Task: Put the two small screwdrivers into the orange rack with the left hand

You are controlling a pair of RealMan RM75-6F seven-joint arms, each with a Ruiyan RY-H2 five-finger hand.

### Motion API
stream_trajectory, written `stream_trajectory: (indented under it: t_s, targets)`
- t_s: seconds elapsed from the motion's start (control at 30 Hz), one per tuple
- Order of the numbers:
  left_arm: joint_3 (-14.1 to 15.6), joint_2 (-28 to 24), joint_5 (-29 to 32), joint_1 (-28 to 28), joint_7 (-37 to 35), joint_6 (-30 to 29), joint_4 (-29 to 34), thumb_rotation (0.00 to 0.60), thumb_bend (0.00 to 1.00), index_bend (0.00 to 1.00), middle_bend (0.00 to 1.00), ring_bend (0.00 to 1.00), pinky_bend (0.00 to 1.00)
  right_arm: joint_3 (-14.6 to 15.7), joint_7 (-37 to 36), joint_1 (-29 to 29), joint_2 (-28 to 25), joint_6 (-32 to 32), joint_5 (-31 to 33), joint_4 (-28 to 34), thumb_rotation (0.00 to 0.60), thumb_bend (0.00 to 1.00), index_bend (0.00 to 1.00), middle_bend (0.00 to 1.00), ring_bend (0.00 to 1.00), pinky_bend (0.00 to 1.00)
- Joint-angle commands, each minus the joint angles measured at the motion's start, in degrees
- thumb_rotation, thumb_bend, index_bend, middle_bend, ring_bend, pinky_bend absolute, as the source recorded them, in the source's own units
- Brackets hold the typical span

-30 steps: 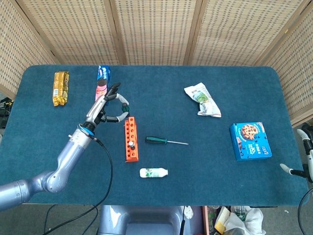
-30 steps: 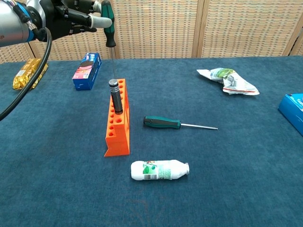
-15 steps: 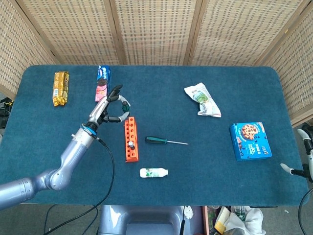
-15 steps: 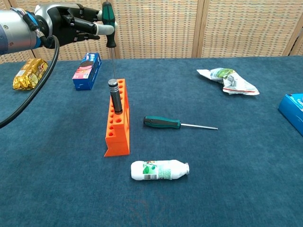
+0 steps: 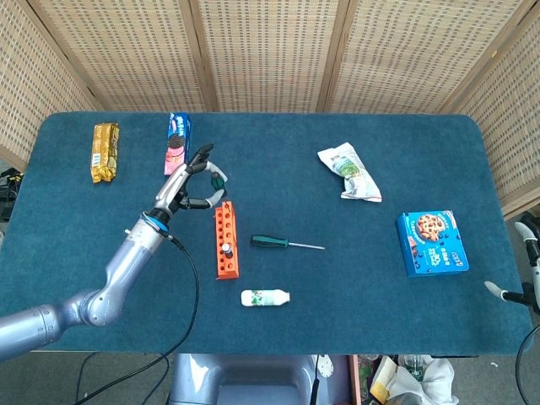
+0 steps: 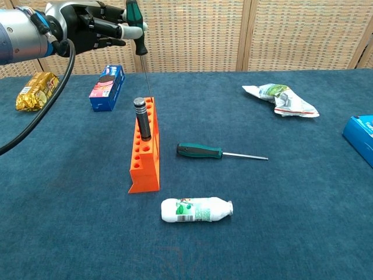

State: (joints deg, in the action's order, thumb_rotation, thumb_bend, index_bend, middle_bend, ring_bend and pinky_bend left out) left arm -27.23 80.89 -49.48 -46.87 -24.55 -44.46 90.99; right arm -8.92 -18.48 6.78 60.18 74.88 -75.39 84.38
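Above the far end of the orange plastic rack (image 6: 144, 153), the left hand (image 6: 96, 24) grips a small green-handled screwdriver (image 6: 135, 23) by its handle, the thin shaft pointing down toward the rack's holes. Over the last second the hand has shifted slightly right and the shaft has tilted, so its tip now hangs just over the rack's back holes rather than beside the black-handled tool (image 6: 141, 118) already standing in the rack. I judge this to be the lining-up before the insertion; the tip is not yet in a hole.

The second green-handled screwdriver (image 6: 218, 153) lies flat on the blue cloth surface (image 6: 280, 221), just right of the rack and untouched, so about half the task remains.

The chest view shows the shaft's angle and its height above the rack. The head view hides these, showing only the hand (image 5: 192, 181) at the rack's (image 5: 226, 242) far end, but it alone shows the right hand (image 5: 525, 270) at the surface's right edge, holding nothing, fingers apart.
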Motion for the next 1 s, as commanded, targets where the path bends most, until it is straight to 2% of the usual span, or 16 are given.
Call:
stream_trajectory:
  t_s: [0.03, 0.63, 1.0]
  targets:
    - [0.0, 0.3, 0.2, -0.3, 0.0, 0.1, -0.1, 0.600, 0.52, 0.71, 0.00, 0.00, 0.00, 0.0, 0.0, 0.0, 0.0, 0.0, 0.0, 0.0, 0.600, 0.00, 0.00, 0.00, 0.00, 0.00]
    - [0.7, 1.0, 0.9, -0.5, 1.1, -0.1, -0.7, 0.600, 0.52, 0.71, 0.00, 0.00, 0.00, -0.1, -0.5, 0.0, -0.1, -0.1, 0.1, -0.2, 0.600, 0.00, 0.00, 0.00, 0.00, 0.00]
    - [0.2, 0.3, 0.2, -0.1, 0.3, -0.2, 0.3, 0.600, 0.52, 0.71, 0.00, 0.00, 0.00, -0.2, -0.5, -0.1, -0.1, -0.1, 0.2, -0.2, 0.600, 0.00, 0.00, 0.00, 0.00, 0.00]
